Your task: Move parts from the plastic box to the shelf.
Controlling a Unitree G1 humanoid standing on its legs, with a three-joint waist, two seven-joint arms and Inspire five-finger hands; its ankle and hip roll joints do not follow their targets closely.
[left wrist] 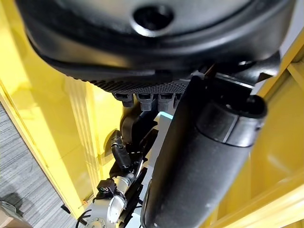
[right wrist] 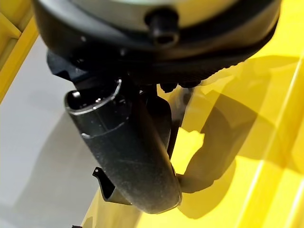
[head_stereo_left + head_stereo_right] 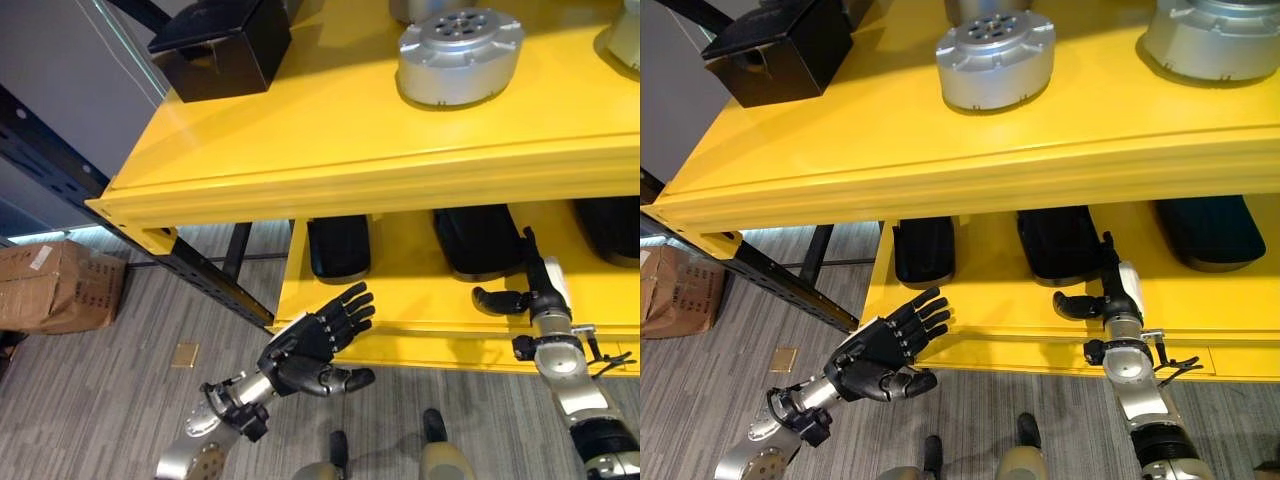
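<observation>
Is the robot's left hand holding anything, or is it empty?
Empty. The left hand hangs open with fingers spread in front of the lower yellow shelf, nothing between fingers and thumb.

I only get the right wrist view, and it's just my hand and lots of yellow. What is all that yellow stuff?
Observer: It is a yellow shelf with two levels. Your right hand is at the front of the lower one, fingers straight, holding nothing.
Operator: Is anything on it?
Observer: Three dark parts lie on the lower level. The middle dark part sits just left of your fingers.
Operator: Where's my other hand?
Observer: The left hand is open and empty, in front of the lower level's front edge.
</observation>
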